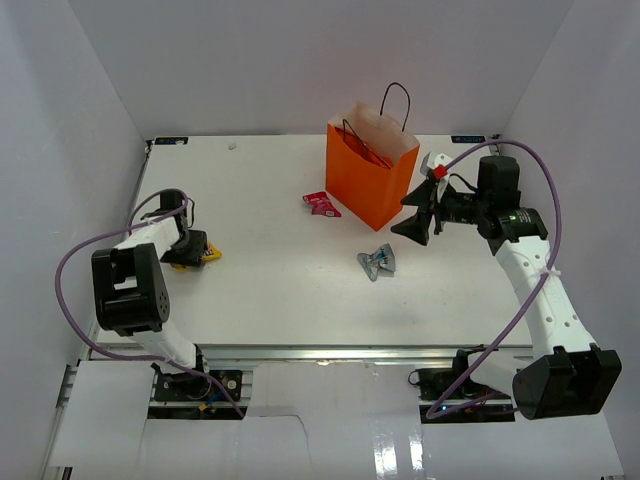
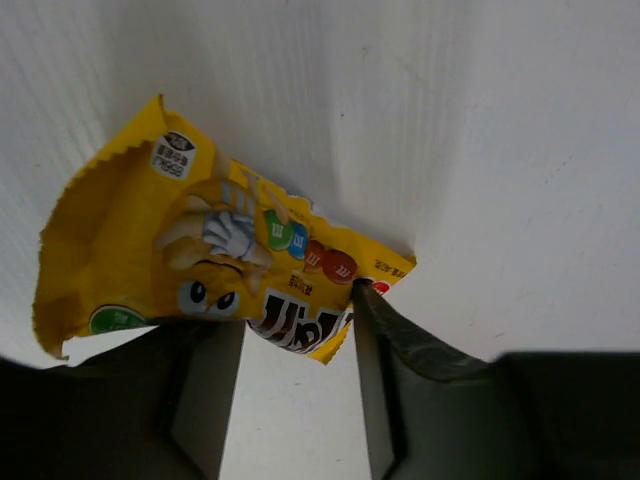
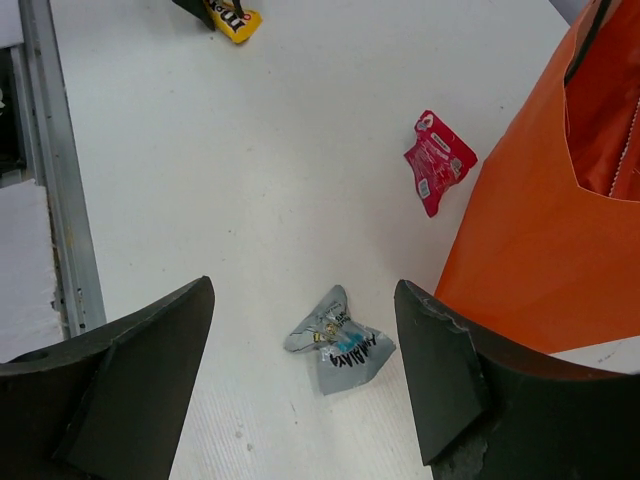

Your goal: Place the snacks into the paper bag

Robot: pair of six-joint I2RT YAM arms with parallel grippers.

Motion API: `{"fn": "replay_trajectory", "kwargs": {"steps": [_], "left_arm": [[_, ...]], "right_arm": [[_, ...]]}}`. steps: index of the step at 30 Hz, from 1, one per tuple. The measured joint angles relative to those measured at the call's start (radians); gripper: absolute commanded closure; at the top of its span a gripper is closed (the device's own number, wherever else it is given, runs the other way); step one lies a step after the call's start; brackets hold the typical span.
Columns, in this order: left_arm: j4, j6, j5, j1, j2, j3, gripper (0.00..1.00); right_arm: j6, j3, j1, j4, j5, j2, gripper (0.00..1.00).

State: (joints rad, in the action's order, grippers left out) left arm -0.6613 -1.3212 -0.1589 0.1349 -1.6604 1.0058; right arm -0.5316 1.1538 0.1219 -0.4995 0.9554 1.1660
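Note:
A yellow candy packet lies flat on the white table at the left. My left gripper is down over it, jaws open, with the packet's near end between the fingertips. The orange paper bag stands upright at the back centre, its mouth open. A pink-red wrapper lies just left of the bag. A crumpled silver-blue wrapper lies in front of the bag. My right gripper hovers open above that wrapper, empty, close beside the bag's right side.
White walls enclose the table on the left, back and right. A metal rail runs along the table's near edge. The right arm's purple cable loops out to the right of the bag.

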Motion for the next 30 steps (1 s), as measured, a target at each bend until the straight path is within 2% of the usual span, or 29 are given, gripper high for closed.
{"fn": "replay_trajectory", "kwargs": {"steps": [1, 6, 11, 15, 19, 22, 26, 27, 28, 30], "left_arm": [[0.007, 0.003, 0.008, 0.002, -0.003, 0.0, 0.54], [0.048, 0.042, 0.039, 0.006, 0.004, -0.002, 0.68], [0.116, 0.184, 0.146, 0.006, 0.044, -0.02, 0.83], [0.25, 0.343, 0.325, 0.006, 0.146, -0.102, 0.83], [0.467, 0.481, 0.621, -0.008, 0.277, -0.251, 0.82], [0.607, 0.571, 0.799, -0.085, 0.332, -0.316, 0.82], [0.713, 0.696, 0.921, -0.304, 0.356, -0.326, 0.83], [0.725, 0.723, 0.941, -0.352, 0.361, -0.327, 0.83], [0.735, 0.75, 0.954, -0.397, 0.368, -0.328, 0.83], [0.751, 0.791, 0.962, -0.456, 0.384, -0.333, 0.83]], "right_arm": [[-0.002, -0.002, 0.0, 0.0, 0.008, -0.003, 0.21], [-0.028, -0.004, 0.0, -0.025, 0.065, -0.003, 0.22], [-0.066, -0.004, 0.006, -0.068, 0.144, 0.002, 0.23], [-0.077, -0.004, 0.045, -0.089, 0.175, 0.01, 0.24], [-0.045, 0.001, 0.137, -0.092, 0.169, 0.037, 0.26], [0.051, 0.007, 0.211, -0.05, 0.135, 0.068, 0.27], [0.264, 0.045, 0.315, 0.051, 0.018, 0.139, 0.27], [0.335, 0.058, 0.344, 0.082, -0.022, 0.161, 0.03], [0.404, 0.066, 0.365, 0.109, -0.058, 0.177, 0.1], [0.529, 0.07, 0.412, 0.163, -0.156, 0.208, 0.1]]}}
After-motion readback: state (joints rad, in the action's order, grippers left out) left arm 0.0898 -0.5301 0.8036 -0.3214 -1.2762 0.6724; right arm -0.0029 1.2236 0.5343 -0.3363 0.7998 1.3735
